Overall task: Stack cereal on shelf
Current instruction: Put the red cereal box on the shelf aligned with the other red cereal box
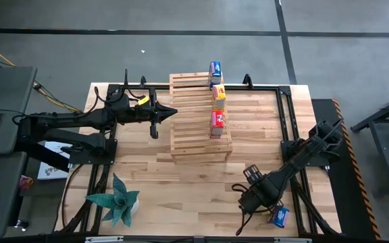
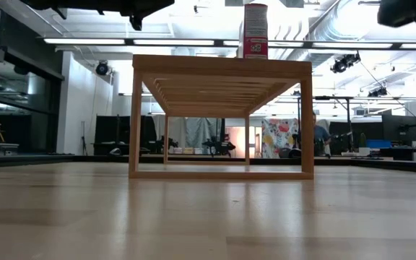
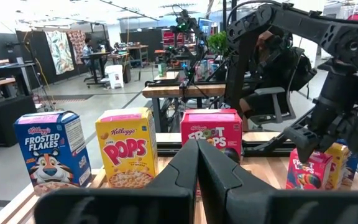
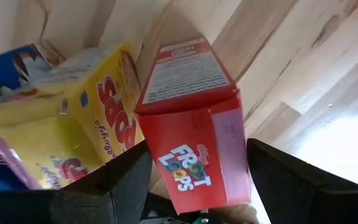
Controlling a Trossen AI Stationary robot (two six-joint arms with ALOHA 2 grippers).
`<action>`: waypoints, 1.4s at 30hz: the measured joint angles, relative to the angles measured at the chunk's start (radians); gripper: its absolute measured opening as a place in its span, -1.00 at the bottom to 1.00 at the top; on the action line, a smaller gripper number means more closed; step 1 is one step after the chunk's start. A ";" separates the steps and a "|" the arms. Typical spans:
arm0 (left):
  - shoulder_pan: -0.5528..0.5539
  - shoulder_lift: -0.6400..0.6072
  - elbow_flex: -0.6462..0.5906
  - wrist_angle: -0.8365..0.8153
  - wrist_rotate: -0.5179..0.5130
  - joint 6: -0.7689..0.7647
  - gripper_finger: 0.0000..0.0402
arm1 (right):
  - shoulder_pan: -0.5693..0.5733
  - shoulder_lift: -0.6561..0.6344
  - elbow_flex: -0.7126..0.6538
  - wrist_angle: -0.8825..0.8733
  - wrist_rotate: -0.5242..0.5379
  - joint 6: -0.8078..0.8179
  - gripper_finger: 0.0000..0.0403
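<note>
The light-wood slatted shelf [image 1: 194,118] stands at the table's far middle. A blue [image 1: 215,69], a yellow [image 1: 219,93] and a red cereal box [image 1: 217,121] stand upright in a row along its right side. They also show in the left wrist view [image 3: 125,154]. My left gripper [image 1: 155,121] is shut and empty, hovering at the shelf's left edge. My right gripper [image 1: 252,197] is near the table's near right corner, part open around a second red cereal box [image 4: 194,124]. A yellow box [image 4: 86,118] and a blue box [image 1: 280,216] sit beside it. My right gripper has the red cereal box between its two open fingers [image 4: 120,183], one on each narrow side of the box, near the end closest to the wrist [image 4: 229,180]. The box is upright beside the yellow box. Whether its lower end rests on the table is hidden.
A teal plant [image 1: 117,201] stands at the near left corner. Black frame rails [image 1: 286,121] run along the table's sides and far edge. Bare tabletop [image 1: 194,182] lies between the shelf and the near edge. A person sits in the room far behind [image 3: 91,50].
</note>
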 joint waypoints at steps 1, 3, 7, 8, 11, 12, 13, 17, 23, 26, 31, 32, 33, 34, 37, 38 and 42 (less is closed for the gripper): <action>0.000 0.000 0.000 0.000 0.000 0.000 -1.00 | 0.000 0.000 -0.011 0.010 -0.004 -0.001 0.25; 0.000 0.000 0.000 0.000 0.000 0.000 -1.00 | 0.000 0.000 -0.034 0.044 -0.004 -0.001 0.25; 0.000 0.000 0.000 0.000 -0.006 0.000 -1.00 | 0.000 0.000 -0.078 0.099 -0.001 -0.009 0.25; 0.000 0.000 0.000 0.000 -0.010 0.000 -1.00 | 0.000 0.000 -0.085 0.104 0.002 -0.009 0.25; 0.000 0.000 0.000 0.000 -0.018 0.001 -1.00 | 0.000 0.000 -0.096 0.115 0.012 -0.013 0.25; 0.000 0.000 0.000 0.000 -0.018 0.001 -1.00 | 0.000 0.000 -0.096 0.115 0.021 -0.016 0.25; 0.000 0.000 0.000 0.000 -0.019 0.001 -1.00 | 0.000 0.000 -0.096 0.117 0.031 -0.016 0.25; 0.000 -0.002 0.000 0.001 -0.021 0.002 -1.00 | -0.006 -0.002 -0.096 0.118 0.053 -0.010 0.20; 0.000 -0.008 0.000 0.002 -0.021 0.034 -1.00 | -0.016 -0.002 -0.095 0.123 0.050 -0.009 -0.05; 0.000 -0.010 0.000 0.002 -0.021 0.048 -1.00 | -0.027 -0.002 -0.075 0.121 0.041 -0.009 -0.13; 0.000 -0.046 0.000 0.001 -0.021 0.053 -1.00 | -0.064 -0.002 0.045 0.116 0.065 -0.015 -0.15; 0.000 -0.059 0.000 -0.002 -0.021 0.052 -1.00 | -0.075 -0.002 0.079 0.128 0.076 -0.011 -0.15; 0.000 -0.073 0.000 0.000 -0.021 0.052 -1.00 | -0.086 -0.002 0.115 0.144 0.091 -0.010 -0.15; 0.000 -0.088 0.000 0.002 -0.021 0.053 -1.00 | -0.100 -0.002 0.156 0.170 0.106 -0.007 -0.15; 0.000 -0.134 0.000 -0.007 -0.021 0.041 -1.00 | -0.142 -0.003 0.272 0.271 0.198 0.065 -0.15; 0.000 -0.151 0.000 -0.014 -0.021 0.036 -1.00 | -0.156 -0.003 0.307 0.306 0.244 0.093 -0.15; 0.000 -0.213 0.000 -0.078 -0.020 0.035 -1.00 | -0.223 0.009 0.471 0.395 0.360 0.084 -0.16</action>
